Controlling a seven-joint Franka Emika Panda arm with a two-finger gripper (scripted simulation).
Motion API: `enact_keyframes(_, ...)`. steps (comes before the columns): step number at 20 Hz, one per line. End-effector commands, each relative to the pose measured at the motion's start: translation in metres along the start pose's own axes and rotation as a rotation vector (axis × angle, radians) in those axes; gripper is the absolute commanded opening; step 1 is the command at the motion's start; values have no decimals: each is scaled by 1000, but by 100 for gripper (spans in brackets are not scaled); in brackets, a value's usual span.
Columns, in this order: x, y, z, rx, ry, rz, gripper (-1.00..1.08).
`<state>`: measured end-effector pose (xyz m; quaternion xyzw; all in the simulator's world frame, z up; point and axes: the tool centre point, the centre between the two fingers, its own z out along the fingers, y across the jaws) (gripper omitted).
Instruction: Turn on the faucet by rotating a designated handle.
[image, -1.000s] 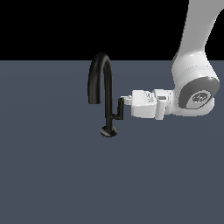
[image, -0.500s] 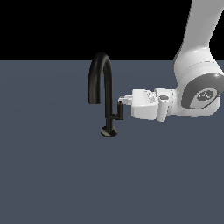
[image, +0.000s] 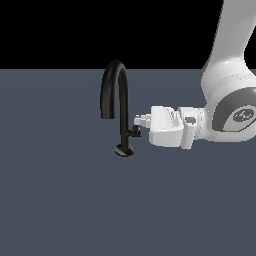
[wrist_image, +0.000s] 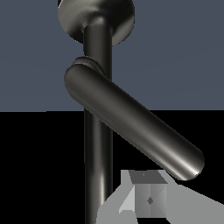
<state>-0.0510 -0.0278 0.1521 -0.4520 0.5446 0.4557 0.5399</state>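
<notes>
- faucet (image: 121, 107): matte-black gooseneck, upright on the grey tabletop (image: 55, 200), standing left of centre in the exterior view; the arched spout curls down toward that view's left, and the small round base rests on the surface.
- handle (image: 134, 131): short black lever on a stub low on the stem, on the side toward the exterior view's right. in the wrist view the handle (wrist_image: 135, 127) runs as a thick bar slanting away from the stem, not square to it; this may mean the turn is partly made, but the pictures fix no start or end position.
- gripper (image: 141, 120): white hand reaching in level from the exterior view's right, its tip right at the handle; the fingers look drawn close together rather than spread around the bar, though whether they pinch anything i cannot tell. one pale finger (wrist_image: 146, 199) shows just beside the free end of the bar.
- progress, as judged: approach done, contact at or next to the lever; rotation under way at most. left to do: carry the lever through the rest of its swing. no water is rendered to confirm flow.
</notes>
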Motion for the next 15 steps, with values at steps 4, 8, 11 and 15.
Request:
enact_keyframes(4,9,11,0,-1,-1,5,-100)
enact_keyframes(8,33,22,0,-3,-1,15,-100)
enact_keyframes(11,50,30,0,-4,-2,22,-100)
enact_keyframes(15,67,38,0,-5,-2,29,-100)
